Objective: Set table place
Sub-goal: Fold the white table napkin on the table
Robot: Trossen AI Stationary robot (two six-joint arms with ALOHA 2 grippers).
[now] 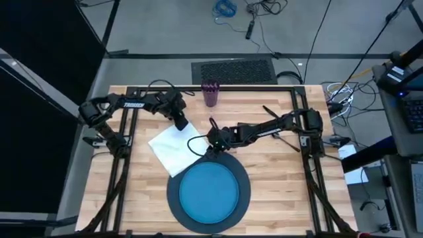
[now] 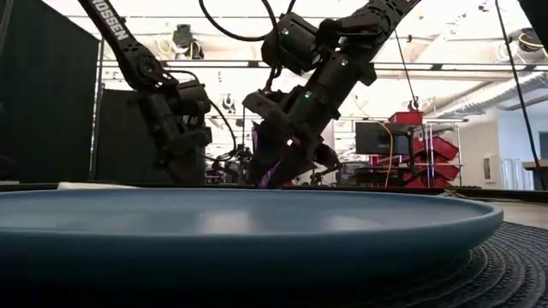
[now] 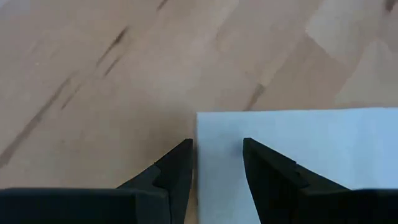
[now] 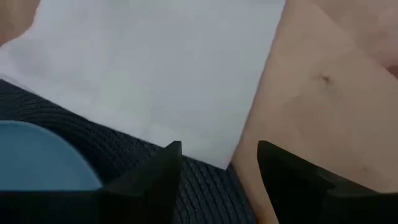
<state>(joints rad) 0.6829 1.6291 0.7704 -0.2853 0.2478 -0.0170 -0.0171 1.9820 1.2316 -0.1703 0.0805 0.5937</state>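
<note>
**Both my claws are working at the napkin beside the charger**

I am holding my 2 arms over the white napkin [image 1: 174, 148], which is lying on the wooden table [image 1: 284, 172], to the left of the blue plate [image 1: 209, 192]. One corner of the napkin is overlapping the rim of the dark grey charger [image 1: 173, 198]. The blue plate is sitting in the middle of the charger. The purple cup [image 1: 211, 93] is standing at the far edge of the table, well apart from the plate. I am seeing dark cutlery on the right side of the table, by my right arm.

My left gripper [image 3: 216, 163] is hanging low over the far corner of the napkin. Its fingers are narrowly apart and holding nothing; one finger is over the bare wood and the other is over the cloth, so the napkin's edge is running between them. My right gripper [image 4: 219, 163] is hovering at the near-right corner of the napkin, where the cloth meets the charger. Its fingers are parted a little wider and are also empty.

I am judging that the step in hand is the placing of the napkin. For the next move, I think each claw needs to come down on its corner and pinch only the cloth. The right claw must be careful not to catch the woven rim of the charger.
</note>
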